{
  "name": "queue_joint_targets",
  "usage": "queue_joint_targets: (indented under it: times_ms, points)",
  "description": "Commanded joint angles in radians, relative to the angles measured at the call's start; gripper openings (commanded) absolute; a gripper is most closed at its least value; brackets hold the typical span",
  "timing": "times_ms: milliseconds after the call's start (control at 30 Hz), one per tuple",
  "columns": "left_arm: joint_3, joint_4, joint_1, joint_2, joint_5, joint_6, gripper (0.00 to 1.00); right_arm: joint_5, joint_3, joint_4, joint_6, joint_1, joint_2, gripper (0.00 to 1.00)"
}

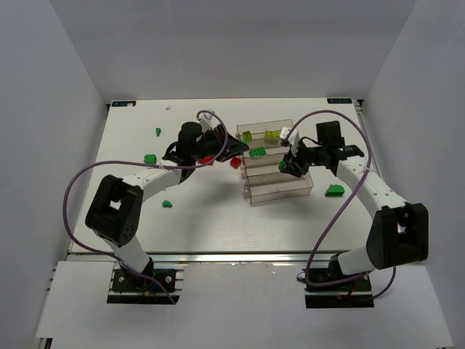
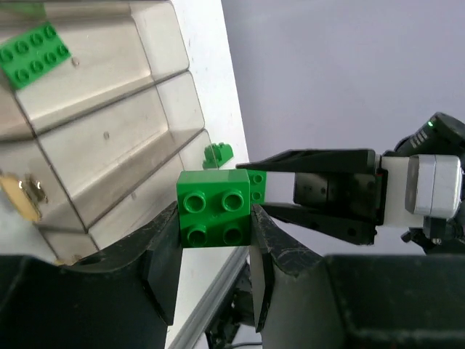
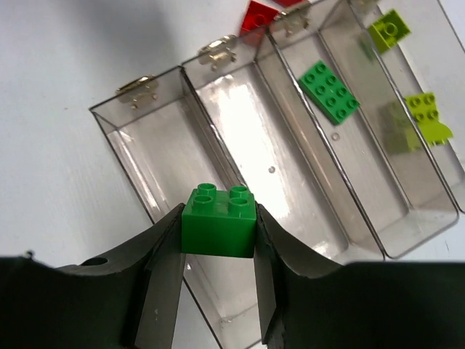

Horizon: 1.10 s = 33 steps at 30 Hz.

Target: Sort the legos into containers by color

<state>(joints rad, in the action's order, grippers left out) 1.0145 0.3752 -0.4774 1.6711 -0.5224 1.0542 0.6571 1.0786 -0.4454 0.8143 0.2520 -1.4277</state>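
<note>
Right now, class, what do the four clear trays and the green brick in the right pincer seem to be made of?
The four long clear rectangular trays: probably rigid plastic, glossy: see-through, with glare on the walls. The small green studded brick in the right pincer: probably moulded opaque plastic, smooth: crisp studs, even colour.

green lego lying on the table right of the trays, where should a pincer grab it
Probably from straight above, pinching its two long side walls. The green lego lies alone on the table, clear of the trays, so both sides look free; its exact shape is too small to tell.
</note>
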Motion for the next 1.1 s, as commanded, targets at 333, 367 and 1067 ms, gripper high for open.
queue_joint_targets:
  times_ms: [333,367,1067]
  points:
    - [0.648,-0.686,-0.015,0.386,0.162,-0.416,0.11,0.018,0.017,0.04,-0.044,-0.105,0.015,0.01]
    - [0.671,-0.703,-0.02,0.403,0.176,-0.437,0.12,0.019,0.014,0.042,-0.047,-0.108,0.013,0.01]
    - [0.838,-0.765,-0.066,0.521,0.248,-0.471,0.7,0.032,0.052,0.045,-0.084,-0.115,-0.037,0.04]
